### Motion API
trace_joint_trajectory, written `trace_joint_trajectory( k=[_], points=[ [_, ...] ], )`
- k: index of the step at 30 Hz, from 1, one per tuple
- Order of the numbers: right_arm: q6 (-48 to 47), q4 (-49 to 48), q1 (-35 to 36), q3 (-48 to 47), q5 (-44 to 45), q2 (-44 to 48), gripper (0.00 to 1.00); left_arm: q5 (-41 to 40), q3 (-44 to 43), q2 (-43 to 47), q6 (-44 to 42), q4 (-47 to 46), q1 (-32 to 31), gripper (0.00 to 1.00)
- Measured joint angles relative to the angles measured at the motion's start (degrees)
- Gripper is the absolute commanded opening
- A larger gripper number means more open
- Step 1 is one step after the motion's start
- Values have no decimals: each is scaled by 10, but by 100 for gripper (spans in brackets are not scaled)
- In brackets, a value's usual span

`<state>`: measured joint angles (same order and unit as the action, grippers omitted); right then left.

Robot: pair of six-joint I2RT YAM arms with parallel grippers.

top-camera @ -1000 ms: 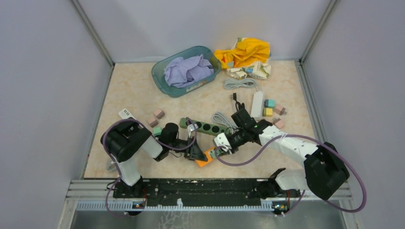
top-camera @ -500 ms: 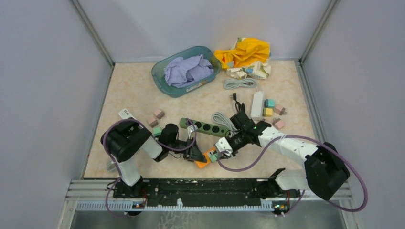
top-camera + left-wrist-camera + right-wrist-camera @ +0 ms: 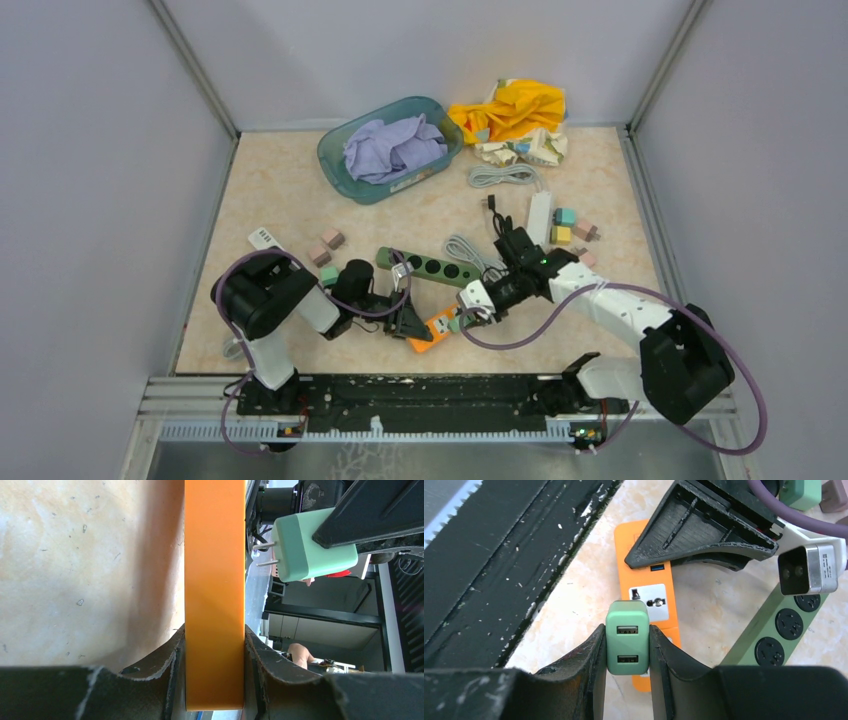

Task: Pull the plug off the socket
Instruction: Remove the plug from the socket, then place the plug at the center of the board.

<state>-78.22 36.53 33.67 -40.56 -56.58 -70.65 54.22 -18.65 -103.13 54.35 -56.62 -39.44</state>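
Looking at the right gripper (image 3: 626,650) first: it's clamped narrow around the little green plug (image 3: 626,622), one finger on each side, with the USB ports facing the wrist camera. The left gripper (image 3: 215,655) is pinched just as tight on the orange socket block (image 3: 215,555) and holds it just off the tabletop (image 3: 280,200).

The bit that matters is in the left wrist view. The plug's two prongs (image 3: 264,554) hang in open air and point back at the socket face, with a clear gap between them, so nothing is touching. I'd say the plug is already out and the job is basically done.

Geometry-wise, the orange block's long axis runs straight out from the left gripper toward the right arm. The plug sits off its face, so it's above the block, since the sockets face up. Any further pull should go straight away from that face, at right angles to the long axis. The right arm is the only one placed to do that.

A green power strip (image 3: 430,267) lies just beyond them, so I'd watch it when backing the plug off.
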Motion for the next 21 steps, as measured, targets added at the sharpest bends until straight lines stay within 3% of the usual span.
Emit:
trace_joint_trajectory(
  k=[14,21],
  points=[
    [-10,51,-20,-34,-54,0,0,-6,6,1,-7,2,0,0],
    [92,14,-84,-45,-25,1,0,-23,6,38,-41,51,0,0]
  ],
)
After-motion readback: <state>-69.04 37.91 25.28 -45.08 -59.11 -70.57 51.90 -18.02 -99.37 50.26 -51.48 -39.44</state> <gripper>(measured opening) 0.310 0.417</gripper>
